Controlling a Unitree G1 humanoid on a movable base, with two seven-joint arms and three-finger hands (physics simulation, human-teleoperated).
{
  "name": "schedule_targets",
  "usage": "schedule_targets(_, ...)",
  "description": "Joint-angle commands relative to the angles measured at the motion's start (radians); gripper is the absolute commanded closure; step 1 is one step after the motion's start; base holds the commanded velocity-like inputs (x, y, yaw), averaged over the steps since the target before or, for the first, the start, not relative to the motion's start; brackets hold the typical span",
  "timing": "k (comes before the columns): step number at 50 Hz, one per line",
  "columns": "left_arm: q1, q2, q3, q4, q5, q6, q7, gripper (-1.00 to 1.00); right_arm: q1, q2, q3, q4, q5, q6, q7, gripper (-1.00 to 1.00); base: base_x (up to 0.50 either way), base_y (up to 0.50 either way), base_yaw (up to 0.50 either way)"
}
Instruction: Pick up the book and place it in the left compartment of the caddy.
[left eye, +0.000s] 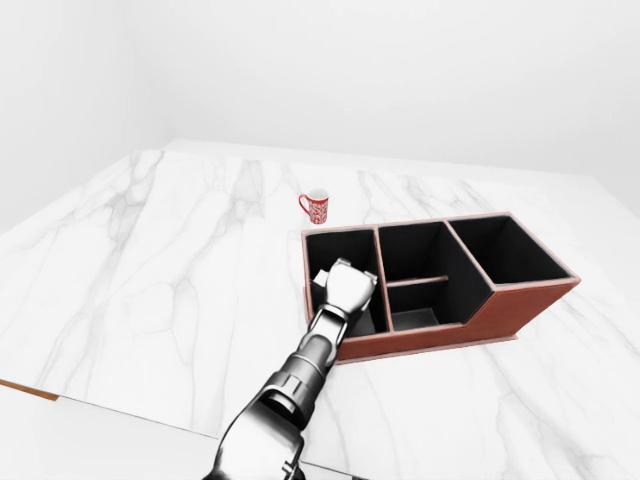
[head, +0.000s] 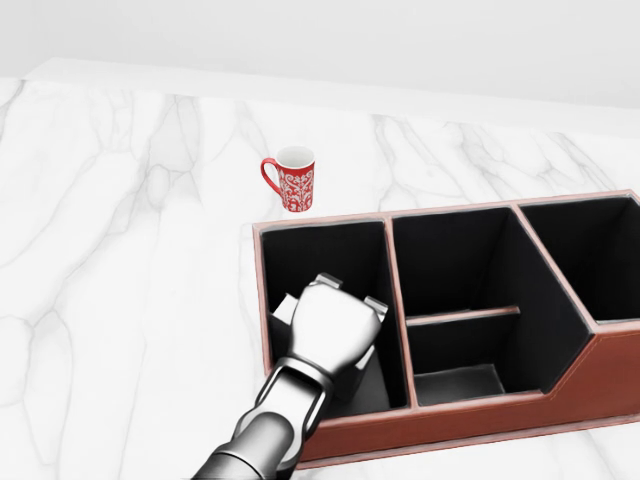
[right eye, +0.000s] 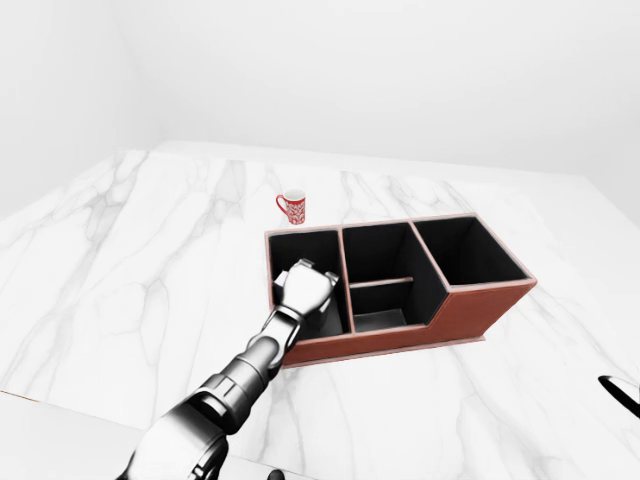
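My left hand (head: 325, 330) is down inside the left compartment of the caddy (head: 470, 425), its fingers (head: 326, 283) curled at a pale slab beneath, probably the book (head: 368, 385), though my hand hides most of it; I cannot tell whether the grip is closed. The risk: lifting out could snag a finger on the divider (head: 397, 315) or drag the book up. Walls crowd both sides; the only room is straight up. The red mug (head: 291, 180) on the bench (head: 120, 260) stands well apart.

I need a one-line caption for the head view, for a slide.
Left hand lowered into the left compartment of the caddy on a marble counter; red mug stands beyond.
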Motion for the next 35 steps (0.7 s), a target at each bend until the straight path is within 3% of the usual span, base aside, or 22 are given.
schedule_targets(1,-0.053,0.007,0.012,0.122,-0.071,0.000,0.000,1.00,0.001,0.001,0.003,0.006,-0.001,0.000,0.001,-1.00,0.00,0.00,0.00)
schedule_targets(18,-0.061,0.016,0.013,0.141,-0.106,0.000,0.000,1.00,0.003,-0.002,-0.002,-0.004,0.003,0.000,-0.001,-1.00,0.00,0.00,0.00)
schedule_targets(19,-0.052,0.017,0.015,0.129,-0.111,0.000,0.000,-0.23,0.000,-0.002,0.002,0.001,-0.002,0.000,0.000,-1.00,0.00,0.00,0.00)
schedule_targets(20,-0.048,0.018,0.014,0.120,-0.113,0.000,0.000,-0.88,-0.001,-0.001,0.003,0.004,-0.004,0.000,0.001,-1.00,0.00,0.00,0.00)
schedule_targets(21,-0.044,0.020,0.015,0.115,-0.117,0.000,0.000,-1.00,-0.001,-0.001,0.004,0.004,-0.004,0.000,0.001,-1.00,0.00,0.00,0.00)
schedule_targets(24,-0.036,0.025,0.015,0.101,-0.123,0.000,0.000,-1.00,0.001,-0.001,0.002,0.001,-0.002,0.000,0.001,-1.00,0.00,0.00,0.00)
schedule_targets(28,0.038,0.036,0.010,-0.036,-0.134,0.000,0.000,-1.00,0.001,-0.001,0.002,-0.001,-0.002,0.000,0.001,-1.00,0.00,0.00,0.00)
schedule_targets(32,0.179,0.063,-0.025,-0.372,-0.080,0.000,0.000,-1.00,0.001,0.000,0.003,0.003,-0.004,0.000,0.002,-1.00,0.00,0.00,0.00)
schedule_targets(34,0.187,0.062,-0.022,-0.386,-0.071,0.000,0.000,-1.00,0.001,0.000,0.003,0.003,-0.004,0.000,0.001,-1.00,0.00,0.00,0.00)
schedule_targets(35,0.274,0.080,-0.053,-0.608,-0.029,0.000,-0.025,-1.00,0.001,0.000,0.003,0.001,-0.004,0.000,0.001,-1.00,0.00,0.00,0.00)
